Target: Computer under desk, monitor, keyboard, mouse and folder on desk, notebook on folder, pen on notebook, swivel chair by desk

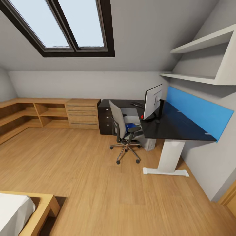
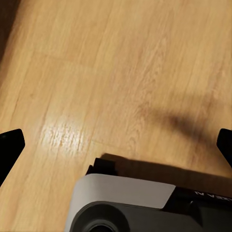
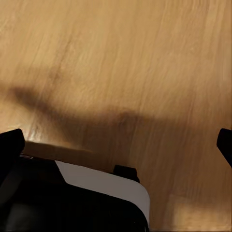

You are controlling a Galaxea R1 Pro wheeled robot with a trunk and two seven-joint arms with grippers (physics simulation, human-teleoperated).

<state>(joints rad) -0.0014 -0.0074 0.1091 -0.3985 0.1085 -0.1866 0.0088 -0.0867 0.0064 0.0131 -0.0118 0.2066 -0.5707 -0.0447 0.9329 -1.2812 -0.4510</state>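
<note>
The wooden floor (image 1: 98, 170) spreads across the room. At 2 o'clock in the head view stands the desk (image 1: 177, 129) — black top, white leg, dark drawer unit at its far end. The swivel chair (image 1: 123, 131), grey with a chrome star base, sits at the desk's 9 o'clock, something blue on its seat. The monitor (image 1: 152, 101) stands upright on the desktop, its pale back showing. No writing is legible in the head view. The left gripper (image 2: 116, 145) and right gripper (image 3: 116, 145) both hang spread wide over bare floor — nothing between the fingers.
</note>
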